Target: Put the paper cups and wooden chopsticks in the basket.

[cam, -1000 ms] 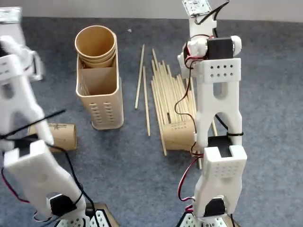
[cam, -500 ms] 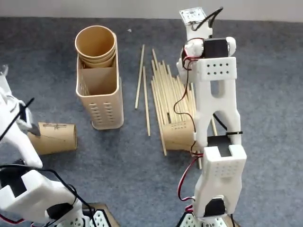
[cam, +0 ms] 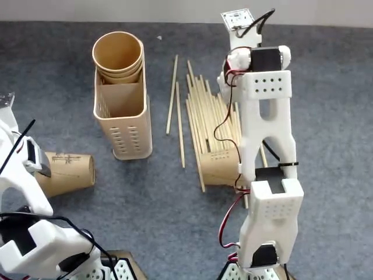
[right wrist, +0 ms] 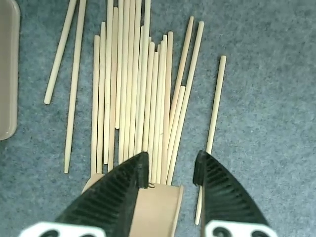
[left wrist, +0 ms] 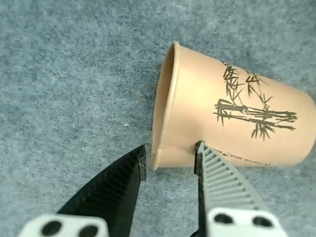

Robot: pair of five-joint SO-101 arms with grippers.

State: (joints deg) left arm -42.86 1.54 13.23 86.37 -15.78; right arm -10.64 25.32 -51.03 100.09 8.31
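Left wrist view: the left hand (left wrist: 171, 155), having swung down within the last second, is now straddling the rim of the fallen paper cup (left wrist: 232, 123), fingers parted, so a grasp is looking imminent. The cup's smooth tan card is lying on the felt-like grey worktop (left wrist: 64, 74). Farther off, the right hand (right wrist: 170, 165) is hovering open above the slim wooden chopsticks (right wrist: 133, 89). Beyond, the perforated basket (cam: 131, 140) is holding stacked cups (cam: 135, 69).

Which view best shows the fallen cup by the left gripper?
The left wrist view: the fallen cup lies on its side, rim and bamboo print plain, at the open left gripper. The high view has it partly behind the left arm.
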